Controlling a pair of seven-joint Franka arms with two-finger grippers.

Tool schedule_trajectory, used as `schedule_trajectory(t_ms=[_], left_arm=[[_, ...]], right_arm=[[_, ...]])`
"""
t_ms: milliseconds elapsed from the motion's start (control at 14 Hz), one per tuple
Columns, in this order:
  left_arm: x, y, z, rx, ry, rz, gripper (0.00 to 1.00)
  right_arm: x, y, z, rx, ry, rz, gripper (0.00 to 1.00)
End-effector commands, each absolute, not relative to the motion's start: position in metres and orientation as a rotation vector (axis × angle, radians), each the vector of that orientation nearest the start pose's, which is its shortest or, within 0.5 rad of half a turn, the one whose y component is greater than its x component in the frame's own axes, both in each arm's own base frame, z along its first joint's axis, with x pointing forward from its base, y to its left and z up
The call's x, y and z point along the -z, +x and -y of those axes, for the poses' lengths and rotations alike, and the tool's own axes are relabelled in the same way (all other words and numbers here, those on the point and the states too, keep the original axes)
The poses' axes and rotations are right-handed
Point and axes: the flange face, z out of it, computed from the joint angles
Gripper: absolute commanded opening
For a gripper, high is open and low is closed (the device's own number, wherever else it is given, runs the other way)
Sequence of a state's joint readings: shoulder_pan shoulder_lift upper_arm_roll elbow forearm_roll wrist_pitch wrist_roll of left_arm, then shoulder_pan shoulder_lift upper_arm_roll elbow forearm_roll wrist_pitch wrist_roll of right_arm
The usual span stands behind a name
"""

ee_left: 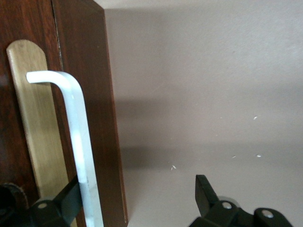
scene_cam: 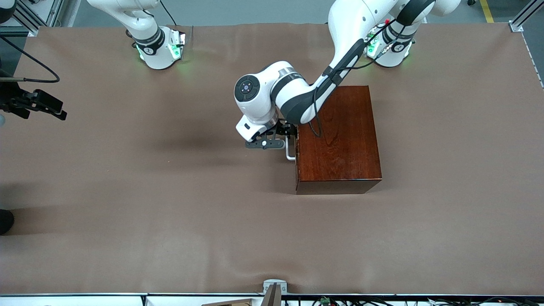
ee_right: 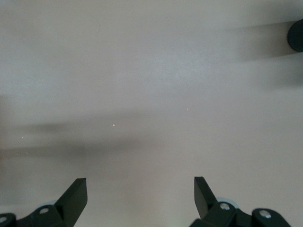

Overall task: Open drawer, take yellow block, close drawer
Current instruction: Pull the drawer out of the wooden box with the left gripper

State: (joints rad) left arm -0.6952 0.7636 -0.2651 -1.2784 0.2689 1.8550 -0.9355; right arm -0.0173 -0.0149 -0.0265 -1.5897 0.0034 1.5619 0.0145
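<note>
Brown table cover [scene_cam: 127,191] runs wall to wall under the left gripper [ee_left: 137,191], with soft creases running across it. A few white specks [ee_left: 173,166] on the cover near the gripper. Metal bracket [scene_cam: 274,287] sits at the table edge, nearer to the front camera than the gripper, well apart from it. Cable bundle [scene_cam: 340,301] runs along that same edge. Aluminium frame rail [scene_cam: 525,15] stands at the corner by the left arm's end. Grey floor [scene_cam: 255,10] and a yellow floor stripe [scene_cam: 486,10] show past the table. Dark round thing [scene_cam: 4,221] at the right arm's end, can't tell what.
</note>
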Motion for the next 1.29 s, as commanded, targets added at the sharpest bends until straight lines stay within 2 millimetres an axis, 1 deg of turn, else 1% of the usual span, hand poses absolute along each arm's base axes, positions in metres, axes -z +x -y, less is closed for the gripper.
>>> schedule_trajectory(t_ms=[0,215,573,788,931,1218], left_arm=[[-0.303,0.471,0.575,0.044,-3.063,-0.082,1.0],[-0.296,0.471,0.581,0.053,-3.101,-0.044,1.0],[-0.302,0.462,0.593,0.033,-3.157,-0.033,1.0],[-0.302,0.462,0.597,0.04,-3.18,-0.018,1.0],[-0.299,0.454,0.606,0.017,-3.206,-0.02,1.0],[-0.295,0.446,0.616,0.02,-3.239,-0.035,1.0]], right_arm=[[-0.626,0.548,0.022,-0.019,-3.136,-0.111,1.0],[-0.626,0.548,0.022,-0.019,-3.136,-0.111,1.0],[-0.626,0.549,0.021,-0.019,-3.135,-0.108,1.0],[-0.626,0.548,0.022,-0.019,-3.135,-0.113,1.0],[-0.626,0.549,0.022,-0.017,-3.136,-0.111,1.0],[-0.626,0.548,0.023,-0.019,-3.136,-0.115,1.0]])
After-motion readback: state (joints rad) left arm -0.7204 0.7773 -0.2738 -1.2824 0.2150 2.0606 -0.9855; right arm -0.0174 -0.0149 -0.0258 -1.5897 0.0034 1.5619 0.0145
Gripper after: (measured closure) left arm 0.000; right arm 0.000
